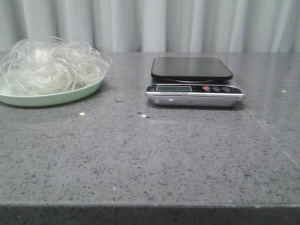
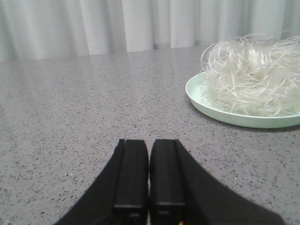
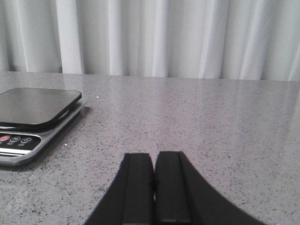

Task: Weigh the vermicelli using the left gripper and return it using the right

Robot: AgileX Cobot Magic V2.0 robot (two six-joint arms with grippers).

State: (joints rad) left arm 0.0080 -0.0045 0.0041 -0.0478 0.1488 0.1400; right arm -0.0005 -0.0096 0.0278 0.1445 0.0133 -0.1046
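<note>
The vermicelli [image 1: 51, 65] is a fluffy nest of whitish translucent strands heaped on a pale green plate [image 1: 56, 97] at the far left of the table. It also shows in the left wrist view [image 2: 251, 75] on the plate [image 2: 206, 101]. A kitchen scale [image 1: 193, 79] with a black platform and silver display front stands at centre back, its platform bare; it also shows in the right wrist view [image 3: 33, 117]. My left gripper [image 2: 149, 143] is shut and empty, low over the table short of the plate. My right gripper [image 3: 154, 155] is shut and empty beside the scale. Neither gripper shows in the front view.
The grey speckled stone table [image 1: 150, 154] runs to a front edge near the bottom of the front view. A pale curtain [image 1: 187, 23] hangs behind the table. A thin seam [image 1: 272, 136] crosses the table's right side.
</note>
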